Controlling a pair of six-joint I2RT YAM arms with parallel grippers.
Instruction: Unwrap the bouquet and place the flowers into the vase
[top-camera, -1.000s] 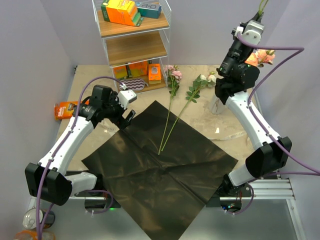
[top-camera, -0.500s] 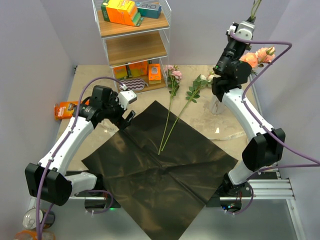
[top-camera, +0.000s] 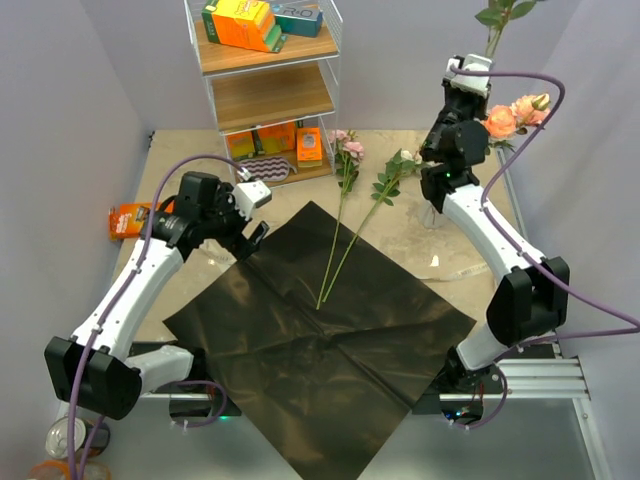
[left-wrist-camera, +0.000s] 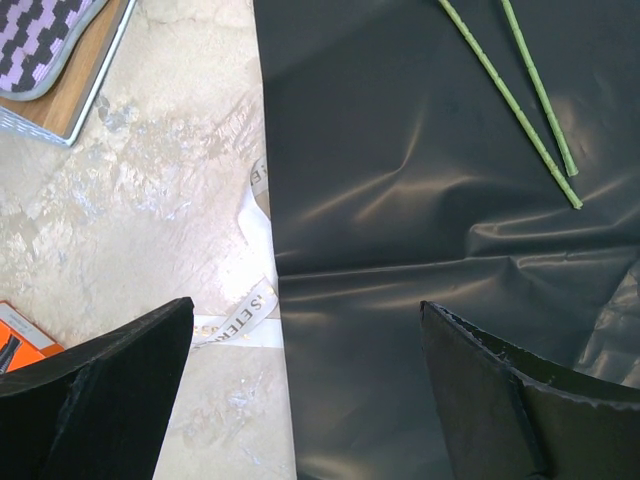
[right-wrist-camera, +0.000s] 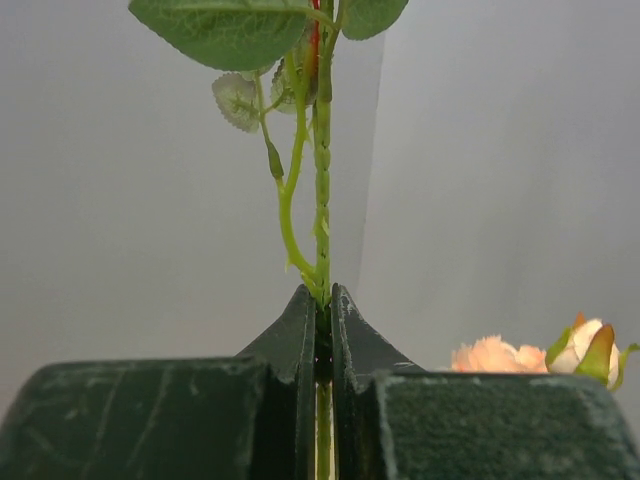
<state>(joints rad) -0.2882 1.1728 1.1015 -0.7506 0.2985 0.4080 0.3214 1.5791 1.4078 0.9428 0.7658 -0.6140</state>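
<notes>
One second ago the right gripper was a bit more to the right. Now it sits more to the left, high above the far right part of the table. More of the green stem and its leaves shows above it than before. The peach heads have stayed where they were. The left arm and the flowers on the table have not moved.

The right gripper is pressed tight on the thin stem of another flower. In the right wrist view the stem stands straight up between the fingers, with leaves at the top. Both peach heads peek out low on the right.

The pink flower and the cream flower lie flat. Their heads point to the far side, near the shelf. Their long stems run back toward the arms and onto the black paper. The cut ends almost meet there, like a thin letter V.

The left gripper is spread wide and holds nothing. It hangs over the left edge of the black paper, above the pale ribbon lying on the table.
</notes>
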